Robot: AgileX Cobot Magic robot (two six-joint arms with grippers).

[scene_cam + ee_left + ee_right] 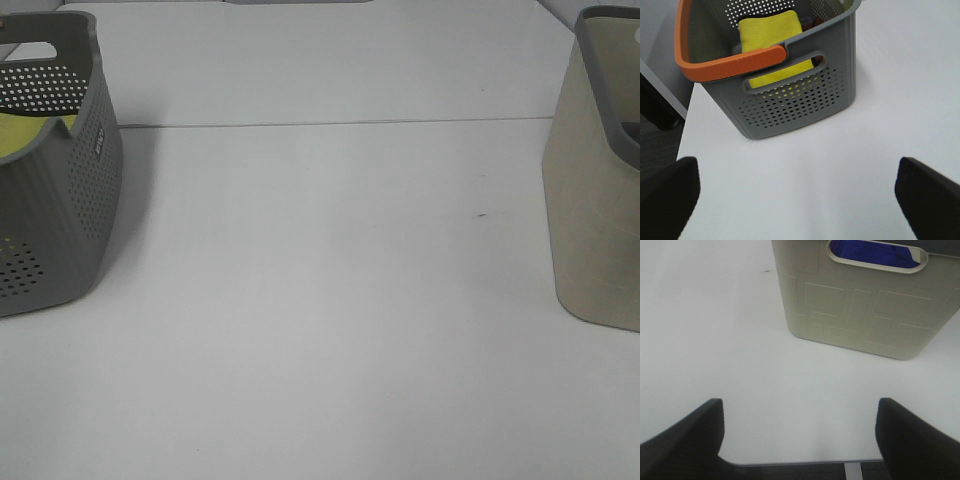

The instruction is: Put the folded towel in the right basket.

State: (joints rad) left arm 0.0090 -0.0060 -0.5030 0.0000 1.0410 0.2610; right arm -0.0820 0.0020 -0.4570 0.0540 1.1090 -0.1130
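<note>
1. The left pincer [797, 192] is released, its two dark fingers spread wide with only bare white counter [805, 170] between them, and it hangs a little back from the grey perforated basket [790, 102].
2. The right pincer [800, 435] is likewise spread apart and grasps nothing; it hangs over the counter edge, facing the beige basket [860, 305] — the right one, where the towel must go.
3. The folded towel [771, 31], bright yellow, lies inside the grey basket at the left of the high view, under the orange handle [730, 62]. Nothing has been picked up yet, so the step in hand looks like the first reach.
4. To do it well, I would bring the left pincer in from above, clear of the orange handle and the basket wall, and pinch the whole folded stack near its middle so it comes up as one piece rather than unfolding.
5. The baskets stand well apart at opposite sides of the counter — a carry across, or a handover to the right arm, seems likely, and the lift should clear both rims.
6. Hard to make out:
   - neither arm appears in the high view, and both baskets are cut off at its sides;
   - a dark reddish object beside the towel is too hidden to name;
   - something blue [872, 251] shows through the beige basket's handle slot, its kind unclear.
</note>
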